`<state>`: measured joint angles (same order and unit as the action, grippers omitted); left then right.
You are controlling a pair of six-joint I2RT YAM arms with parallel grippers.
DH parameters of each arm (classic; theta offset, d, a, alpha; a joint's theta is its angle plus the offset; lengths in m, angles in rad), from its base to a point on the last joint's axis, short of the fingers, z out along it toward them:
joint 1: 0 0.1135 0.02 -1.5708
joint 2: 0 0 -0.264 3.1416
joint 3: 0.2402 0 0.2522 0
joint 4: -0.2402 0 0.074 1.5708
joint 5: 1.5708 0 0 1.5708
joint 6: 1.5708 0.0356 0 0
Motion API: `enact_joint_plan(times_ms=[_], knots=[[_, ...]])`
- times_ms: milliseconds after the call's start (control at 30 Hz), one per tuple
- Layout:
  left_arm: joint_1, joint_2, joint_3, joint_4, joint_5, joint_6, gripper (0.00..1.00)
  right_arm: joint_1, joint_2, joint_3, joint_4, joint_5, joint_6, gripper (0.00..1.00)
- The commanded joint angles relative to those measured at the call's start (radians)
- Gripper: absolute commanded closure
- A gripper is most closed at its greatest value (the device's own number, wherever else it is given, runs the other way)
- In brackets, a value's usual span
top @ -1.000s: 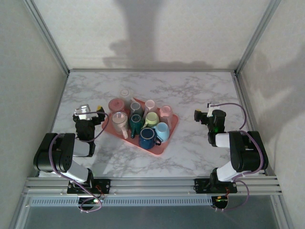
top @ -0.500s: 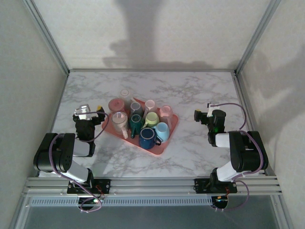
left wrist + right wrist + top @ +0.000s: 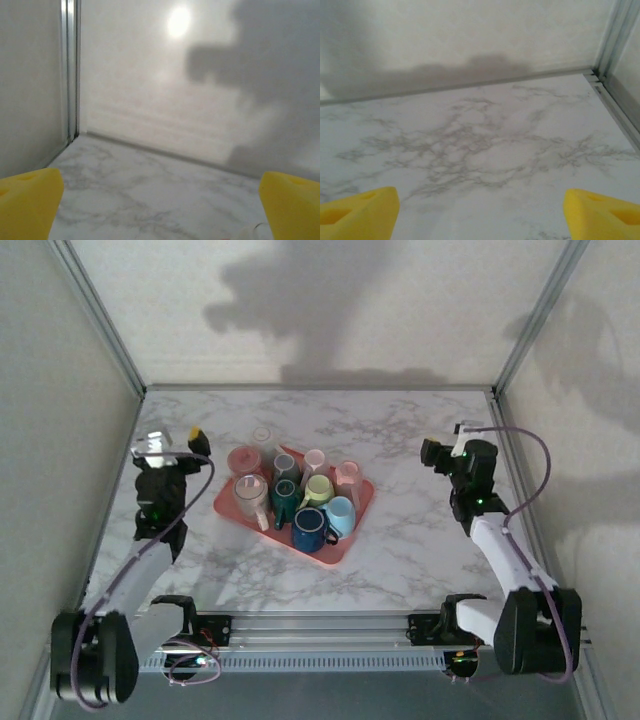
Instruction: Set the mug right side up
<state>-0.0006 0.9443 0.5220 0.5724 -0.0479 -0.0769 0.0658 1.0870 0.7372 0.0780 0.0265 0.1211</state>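
Several mugs stand crowded on a salmon tray [image 3: 362, 508] at the table's middle. Among them are a dark blue mug [image 3: 310, 528], a light blue one [image 3: 341, 515], a yellow-green one [image 3: 319, 489] and a pink one [image 3: 347, 476] with a flat closed top, seemingly upside down. My left gripper [image 3: 168, 445] hovers left of the tray, apart from it. In its wrist view it [image 3: 160, 210] is open, its yellow fingertips [image 3: 30, 200] wide apart over bare marble. My right gripper [image 3: 447, 450] hangs right of the tray, also open [image 3: 480, 212], with nothing between its fingertips [image 3: 360, 212].
A small clear glass [image 3: 262, 435] stands on the marble just behind the tray. White walls and metal corner posts [image 3: 100, 320] close the table in on three sides. Open marble lies between the tray and the right gripper.
Both arms have lifted and stretched forward from their folded pose. The left gripper moved up and left, the right gripper up and toward the back right. The mugs have not moved.
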Motion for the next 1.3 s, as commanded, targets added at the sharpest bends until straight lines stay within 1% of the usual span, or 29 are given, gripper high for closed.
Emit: enact_joint_plan(times_ms=[0, 133, 200, 267, 367, 500, 567, 667, 767, 867, 900, 1000, 1100, 1200, 1267], knots=[[-0.010, -0.087, 0.116, -0.413, 0.097, -0.105, 0.00, 0.011, -0.061, 0.108, -0.368, -0.122, 0.108, 0.17], [-0.013, -0.087, 0.237, -0.651, 0.239, -0.210, 0.01, 0.024, -0.075, 0.214, -0.604, -0.286, 0.126, 0.25], [-0.022, -0.061, 0.285, -0.748, 0.326, -0.240, 0.04, 0.040, -0.070, 0.250, -0.699, -0.374, 0.124, 0.28], [-0.053, -0.035, 0.316, -0.827, 0.396, -0.270, 0.05, 0.075, -0.065, 0.272, -0.784, -0.419, 0.120, 0.29], [-0.112, -0.020, 0.337, -0.901, 0.420, -0.290, 0.06, 0.124, -0.068, 0.281, -0.861, -0.445, 0.109, 0.31], [-0.147, -0.018, 0.332, -0.939, 0.471, -0.282, 0.08, 0.176, -0.083, 0.257, -0.885, -0.486, 0.052, 0.36], [-0.148, -0.014, 0.322, -0.951, 0.519, -0.280, 0.09, 0.212, -0.097, 0.231, -0.862, -0.505, 0.004, 0.38], [-0.149, 0.003, 0.325, -0.984, 0.570, -0.292, 0.12, 0.262, -0.119, 0.185, -0.797, -0.543, -0.084, 0.39], [-0.151, 0.014, 0.330, -1.018, 0.637, -0.329, 0.15, 0.313, -0.143, 0.133, -0.732, -0.539, -0.194, 0.41], [-0.168, 0.025, 0.330, -1.060, 0.667, -0.373, 0.17, 0.320, -0.164, 0.066, -0.636, -0.548, -0.270, 0.46], [-0.175, 0.027, 0.328, -1.070, 0.671, -0.381, 0.18, 0.320, -0.159, 0.058, -0.611, -0.538, -0.267, 0.48], [-0.191, 0.029, 0.315, -1.075, 0.663, -0.410, 0.21, 0.323, -0.097, 0.076, -0.569, -0.504, -0.195, 0.50], [-0.194, 0.028, 0.292, -1.048, 0.681, -0.436, 0.23, 0.345, 0.004, 0.138, -0.589, -0.465, -0.107, 0.53], [-0.196, 0.040, 0.285, -1.028, 0.695, -0.455, 0.23, 0.395, 0.087, 0.192, -0.613, -0.365, -0.047, 0.53], [-0.196, 0.055, 0.291, -1.023, 0.711, -0.460, 0.24, 0.409, 0.132, 0.215, -0.618, -0.320, 0.001, 0.53]])
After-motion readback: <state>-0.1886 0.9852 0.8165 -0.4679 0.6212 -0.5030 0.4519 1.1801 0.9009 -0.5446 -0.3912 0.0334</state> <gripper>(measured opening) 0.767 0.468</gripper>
